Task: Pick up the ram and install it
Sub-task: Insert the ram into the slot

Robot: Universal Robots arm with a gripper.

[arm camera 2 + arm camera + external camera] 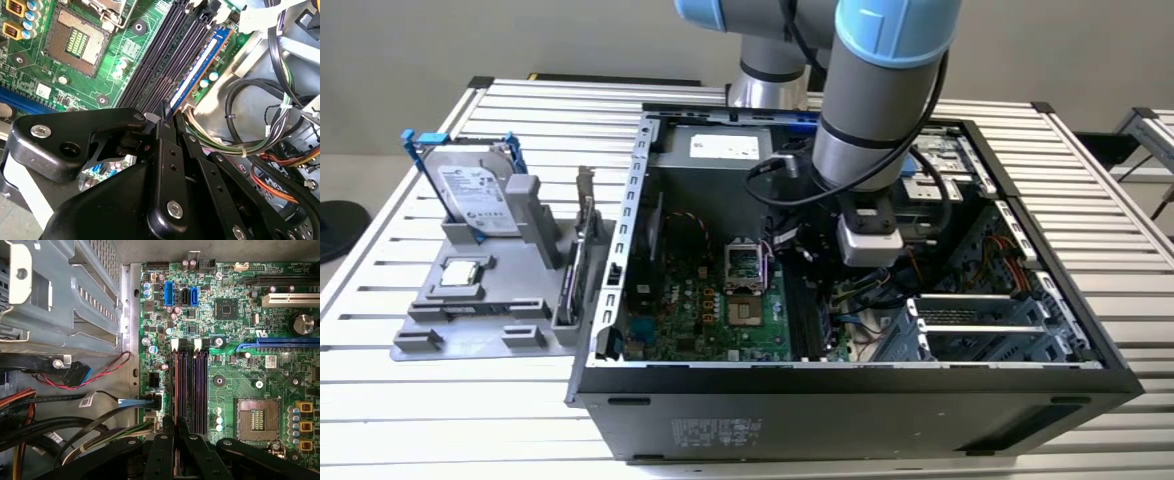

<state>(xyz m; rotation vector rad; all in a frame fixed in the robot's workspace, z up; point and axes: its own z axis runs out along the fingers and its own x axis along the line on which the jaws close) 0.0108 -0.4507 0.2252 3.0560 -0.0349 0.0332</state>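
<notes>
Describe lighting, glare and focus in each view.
Exterior view: even light, pale glare on the slatted table, case interior darker. Second wrist view: gripper soft and dark up close, the ram bright along its slot. First wrist view: motherboard evenly lit and sharp.

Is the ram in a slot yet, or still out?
In. In the second wrist view the ram stands edge-up in the outermost memory slot, with the shut gripper at its near end. Whether it is fully latched, cannot tell.

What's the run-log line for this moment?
gripper | shut on slim greenish-blue ram stick | stick edge-on at black memory slots | inside open black computer case
</notes>
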